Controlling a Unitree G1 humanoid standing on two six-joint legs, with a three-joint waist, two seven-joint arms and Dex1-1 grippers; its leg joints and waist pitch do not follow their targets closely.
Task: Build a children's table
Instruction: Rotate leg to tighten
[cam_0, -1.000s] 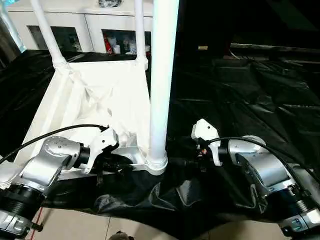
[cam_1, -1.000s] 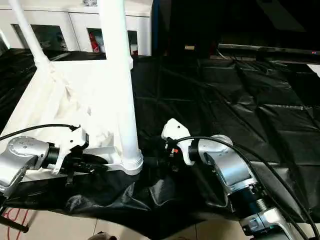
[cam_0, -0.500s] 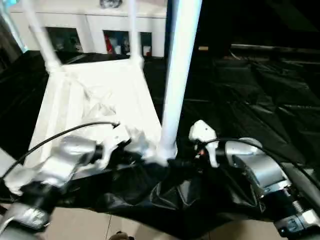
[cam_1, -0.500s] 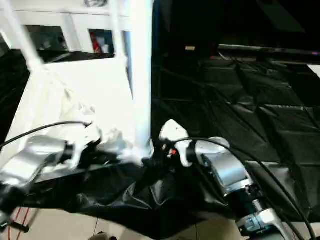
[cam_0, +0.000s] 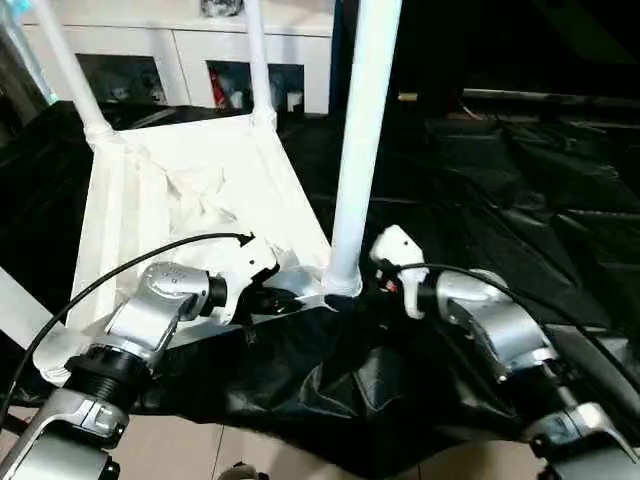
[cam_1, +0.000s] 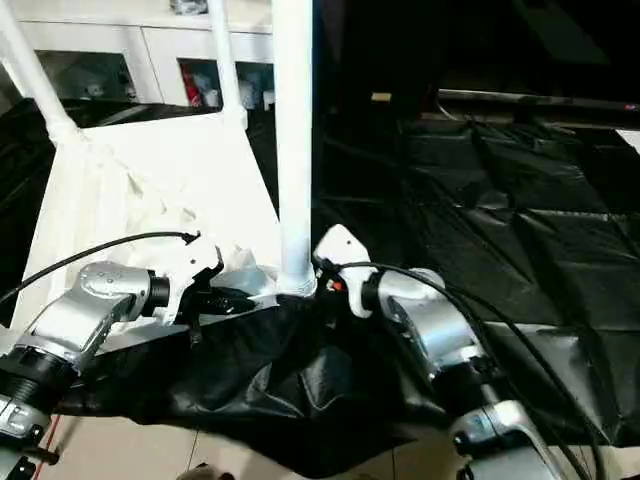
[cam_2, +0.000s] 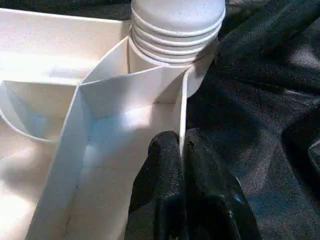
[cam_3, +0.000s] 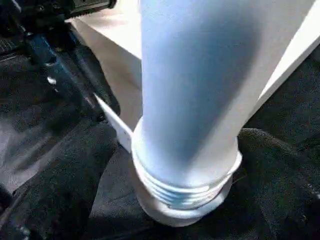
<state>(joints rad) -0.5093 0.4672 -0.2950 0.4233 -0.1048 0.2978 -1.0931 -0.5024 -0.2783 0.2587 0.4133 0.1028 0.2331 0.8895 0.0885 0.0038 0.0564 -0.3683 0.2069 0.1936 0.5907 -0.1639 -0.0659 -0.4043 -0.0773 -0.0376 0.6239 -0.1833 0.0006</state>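
Head views: children's table (cam_0: 190, 190) lies upside down on black sheeting (cam_0: 520, 200), ribbed underside up. Four legs stand in corner sockets: two far ones (cam_0: 68, 65) (cam_0: 256, 60), a near leg (cam_0: 362, 140) between the two arms and one at the near left. Fourth near corner, by the robot's left, has its leg, though I cannot see it clearly. White cabinet (cam_0: 180, 45) behind. Left gripper (cam_0: 285, 300) sits at the near rim; right gripper (cam_1: 318, 290) sits just beside the near leg's base.

Left wrist view: left gripper fingers (cam_2: 165, 165) pressed together, clamped on the thin rim wall (cam_2: 182, 107) just below the ribbed socket collar (cam_2: 175, 30).

Right wrist view: near leg fills the foreground, threaded collar (cam_3: 185, 187) seated in its socket. Right fingers stand wide on either side, not touching it.

Judgement: near leg appears seated, left steadying the top. Next move calls for closing the right gripper on the near leg.
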